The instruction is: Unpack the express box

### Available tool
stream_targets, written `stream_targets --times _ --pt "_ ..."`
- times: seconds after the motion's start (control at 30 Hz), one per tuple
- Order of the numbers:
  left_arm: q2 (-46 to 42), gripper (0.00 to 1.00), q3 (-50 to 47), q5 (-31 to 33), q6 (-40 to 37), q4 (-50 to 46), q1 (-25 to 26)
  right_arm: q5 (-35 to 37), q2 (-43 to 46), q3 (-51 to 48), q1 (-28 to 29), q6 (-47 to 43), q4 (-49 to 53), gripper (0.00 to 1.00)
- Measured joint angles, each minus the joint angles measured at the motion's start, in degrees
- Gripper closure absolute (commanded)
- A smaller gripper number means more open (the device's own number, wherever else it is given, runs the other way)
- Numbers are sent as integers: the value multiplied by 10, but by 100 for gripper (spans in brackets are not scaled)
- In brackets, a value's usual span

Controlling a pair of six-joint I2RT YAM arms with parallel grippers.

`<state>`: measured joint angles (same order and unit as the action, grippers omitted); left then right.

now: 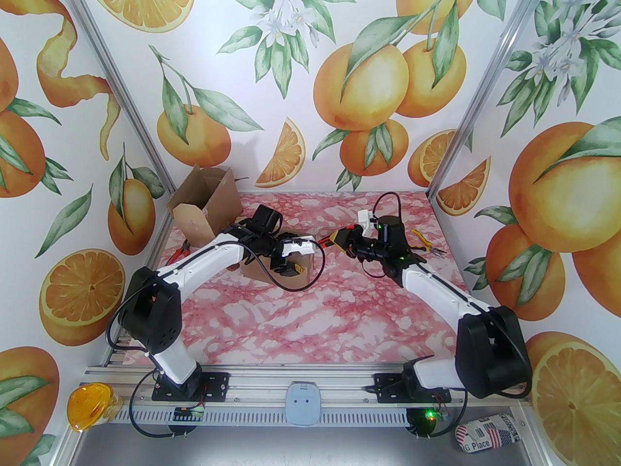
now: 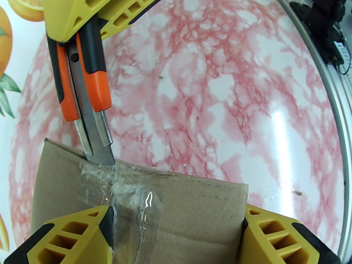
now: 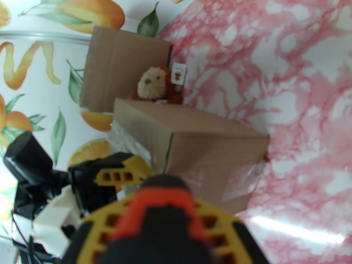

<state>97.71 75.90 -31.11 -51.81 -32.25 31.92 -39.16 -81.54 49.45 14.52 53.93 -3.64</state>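
Behind the box (image 3: 209, 147), a plush monkey (image 3: 154, 84)

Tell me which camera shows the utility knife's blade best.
Left wrist: the utility knife blade is sharp and close, tip at the taped edge of the cardboard box. Top external shows the knife as a tiny orange streak in the right pincer. Right wrist gives a blurred handle, blade hidden.

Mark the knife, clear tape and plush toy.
knife (image 2: 96, 147), left wrist view, on its metal blade.
clear tape (image 2: 137, 210), left wrist view, its glossy middle.
plush toy (image 3: 151, 82), right wrist view, its face.
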Motion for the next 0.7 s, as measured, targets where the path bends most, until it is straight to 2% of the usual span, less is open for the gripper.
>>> stream_targets --times 0.33,0.7 --pt "-8 37 -10 21 35 15 5 56 7 -35 27 58 -71 100" --pt "-5 38 -23 -23 35 38 13 100 72 2 22 32 87 100"
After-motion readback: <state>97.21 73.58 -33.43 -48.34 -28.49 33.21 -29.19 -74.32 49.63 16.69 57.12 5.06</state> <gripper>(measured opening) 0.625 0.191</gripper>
